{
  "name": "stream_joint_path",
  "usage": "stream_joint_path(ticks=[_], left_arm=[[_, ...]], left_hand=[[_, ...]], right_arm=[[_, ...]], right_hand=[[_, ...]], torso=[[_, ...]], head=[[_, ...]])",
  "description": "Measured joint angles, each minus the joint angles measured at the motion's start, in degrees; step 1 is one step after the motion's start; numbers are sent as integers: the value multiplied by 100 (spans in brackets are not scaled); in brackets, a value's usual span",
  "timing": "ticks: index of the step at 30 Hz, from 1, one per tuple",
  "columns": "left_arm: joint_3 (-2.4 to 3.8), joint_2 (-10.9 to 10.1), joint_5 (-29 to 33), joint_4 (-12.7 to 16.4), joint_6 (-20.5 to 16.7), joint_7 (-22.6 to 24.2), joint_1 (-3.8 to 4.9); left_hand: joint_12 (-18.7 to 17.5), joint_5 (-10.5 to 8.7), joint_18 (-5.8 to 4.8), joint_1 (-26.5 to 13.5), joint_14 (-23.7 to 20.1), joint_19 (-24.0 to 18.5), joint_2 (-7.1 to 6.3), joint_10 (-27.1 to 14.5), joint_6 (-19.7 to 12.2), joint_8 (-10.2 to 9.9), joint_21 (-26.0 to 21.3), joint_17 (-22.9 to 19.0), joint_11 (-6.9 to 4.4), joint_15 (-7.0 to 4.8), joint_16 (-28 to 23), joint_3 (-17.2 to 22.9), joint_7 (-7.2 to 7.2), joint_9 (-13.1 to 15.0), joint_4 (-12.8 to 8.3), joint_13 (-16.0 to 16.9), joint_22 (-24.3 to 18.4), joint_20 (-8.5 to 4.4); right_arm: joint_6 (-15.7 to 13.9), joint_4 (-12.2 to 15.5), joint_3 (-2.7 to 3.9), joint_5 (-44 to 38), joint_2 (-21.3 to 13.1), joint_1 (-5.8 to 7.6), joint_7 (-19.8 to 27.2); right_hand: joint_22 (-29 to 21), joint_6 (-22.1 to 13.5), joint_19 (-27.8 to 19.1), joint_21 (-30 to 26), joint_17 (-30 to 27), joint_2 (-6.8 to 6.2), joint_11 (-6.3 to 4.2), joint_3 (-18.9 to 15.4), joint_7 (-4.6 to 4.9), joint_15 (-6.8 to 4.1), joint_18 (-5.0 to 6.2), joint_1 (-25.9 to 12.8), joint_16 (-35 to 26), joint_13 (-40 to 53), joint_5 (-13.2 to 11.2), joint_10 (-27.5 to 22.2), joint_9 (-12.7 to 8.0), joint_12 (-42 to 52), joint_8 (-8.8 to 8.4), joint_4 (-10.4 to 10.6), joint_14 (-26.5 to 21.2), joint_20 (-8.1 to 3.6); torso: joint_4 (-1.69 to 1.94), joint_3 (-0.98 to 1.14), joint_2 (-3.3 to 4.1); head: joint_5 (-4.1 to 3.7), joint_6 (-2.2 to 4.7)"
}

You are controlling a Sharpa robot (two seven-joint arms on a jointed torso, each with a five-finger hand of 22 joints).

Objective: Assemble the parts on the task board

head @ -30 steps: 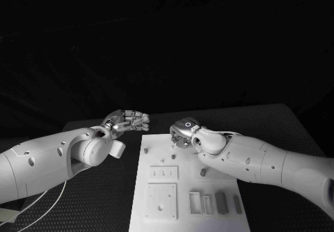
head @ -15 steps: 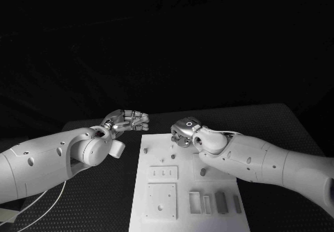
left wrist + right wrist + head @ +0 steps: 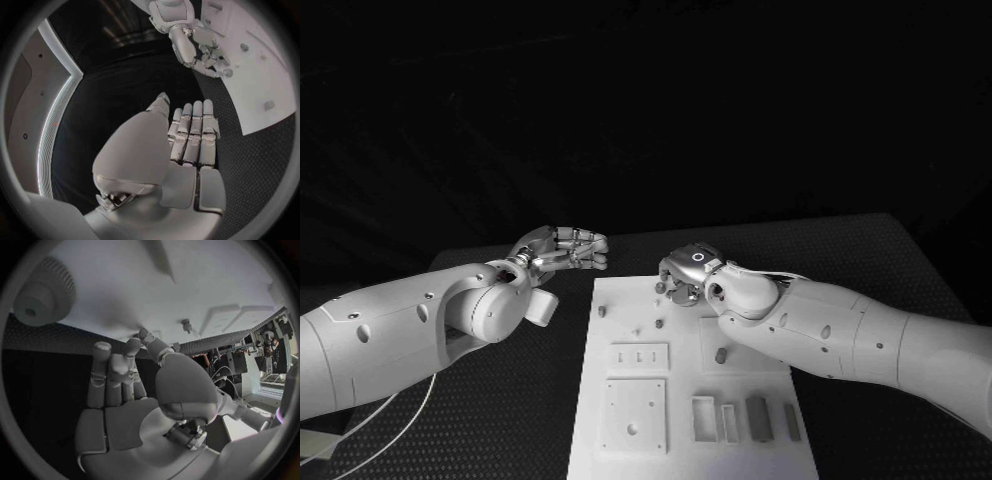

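Task board [image 3: 682,420], no legible writing

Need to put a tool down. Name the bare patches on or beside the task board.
Bare black table beyond the right hand, and beside the task board under the left hand. The board's near end, with its slots and plates, is crowded.

One white task board [image 3: 687,400] lying on one black desk [image 3: 877,260], two white arms reaching in, each carrying one silver hand, the left hand [image 3: 568,248] and the right hand [image 3: 687,275], several small pegs standing on the board, too small for counting exactly
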Motion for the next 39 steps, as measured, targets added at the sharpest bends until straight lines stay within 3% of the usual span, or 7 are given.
stream_joint_path(ticks=[7, 13, 21, 27, 33, 39], left_arm=[[0, -56, 1, 2, 0, 0, 1], [0, -75, 1, 1, -2, 2, 12], [2, -112, 2, 6, -5, 11, 37], [4, -105, 2, 9, -4, 12, 44], [4, -116, 2, 11, -4, 12, 44], [4, -113, 2, 18, -4, 12, 44]], left_hand=[[0, 0, -27, 0, 0, 0, 0, 0, 0, 0, 0, 4, 0, 0, 0, 0, 0, 0, 0, 0, 0, 0], [0, 0, -28, 0, 0, 0, 0, 14, 0, 0, 0, 8, -14, 0, 0, -16, 0, 0, -16, 1, 0, 0], [0, 0, -29, 0, 0, 0, 0, 21, 0, 0, -21, 10, -21, 0, 0, -16, 0, 0, -16, 1, 1, 0], [0, 0, -29, 0, 0, 0, 0, 20, 0, 0, -22, 9, -21, 0, 0, -16, 0, 0, -16, 1, 1, 0], [0, 0, -30, 0, 0, 0, 0, 20, 0, 0, -21, 9, -21, 0, -7, -16, 0, 1, -16, 2, -4, 0], [0, 0, -30, 0, 0, 0, 0, 20, 0, 0, -22, 9, -21, 0, -21, -16, 0, 1, -16, 2, -4, 0]], right_arm=[[-103, 468, 13, 120, -435, 54, 15], [-79, 987, 166, 440, -917, 263, 90], [183, 1299, 293, 898, -1456, 516, 230], [440, 1385, 311, 1114, -1702, 564, 308], [801, 1258, 305, 1245, -1729, 559, 380], [997, 1004, 282, 1265, -1632, 548, 418]], right_hand=[[0, 1, 34, 0, 0, 0, 0, 0, -1, 2, 0, 0, 0, 17, 0, 0, 0, -4, 0, 0, 2, -14], [0, 1, 43, 0, 0, -76, 20, 0, -2, 9, 0, -76, 0, 42, 0, 21, 0, -4, 1, 0, 9, -22], [0, -3, 44, 0, -3, -309, 20, -1, 3, 11, 0, -225, 0, 67, -1, 21, -6, -4, -2, 33, 8, -21], [0, -80, 52, -1, -8, -534, 44, 41, 39, 41, 0, -375, 0, 85, -1, -3, -26, -27, -52, 153, -21, -12], [0, -341, 51, -24, -13, -907, 114, 263, 113, 106, -2, -485, 0, 151, -1, -74, -68, -50, -177, 469, -86, -11], [0, -421, 28, -24, -13, -951, 143, 347, 134, 131, -5, -467, 0, 206, -1, -104, -75, -50, -215, 585, -111, -14]], torso=[[-13, 0, -1], [-25, 6, -4], [-77, 14, -13], [-98, 17, -16], [-90, 20, -16], [-93, 24, -15]], head=[[-16, 43], [-69, 120], [-107, 173], [-127, 183], [-146, 169], [-151, 160]])
